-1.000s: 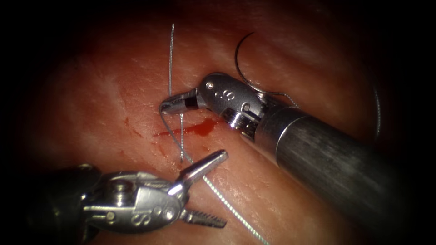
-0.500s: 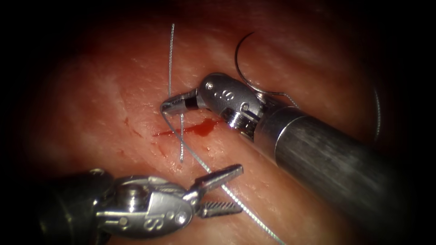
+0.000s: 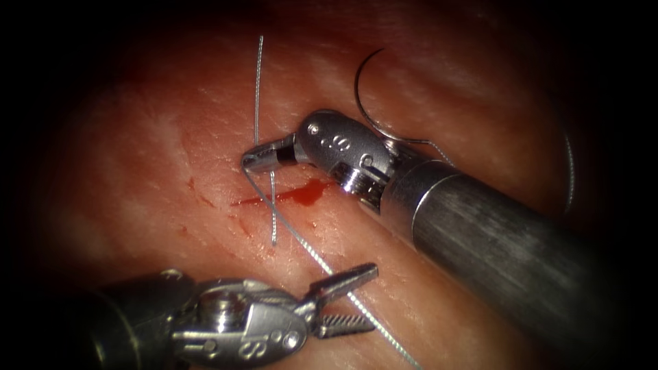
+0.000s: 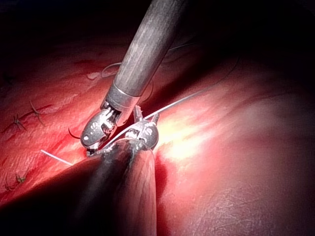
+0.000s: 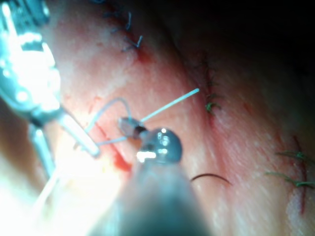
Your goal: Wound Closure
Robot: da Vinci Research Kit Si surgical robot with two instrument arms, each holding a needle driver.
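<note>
Right tool [image 3: 250, 159] clamped on thread [image 3: 301, 241] just above cut [image 3: 274, 199], a little left of its red fluid [image 3: 308, 192]. One strand runs straight up from tip, another short end hangs down across cut, third runs down to the right, passing between left tool's [image 3: 356, 298] parted jaws. Left tool holds nothing, jaws moderately spread over tissue [image 3: 157, 157] below cut. Needle [image 3: 363, 103] lies free on tissue behind right tool's wrist, not in tissue, neither tool holding it.
</note>
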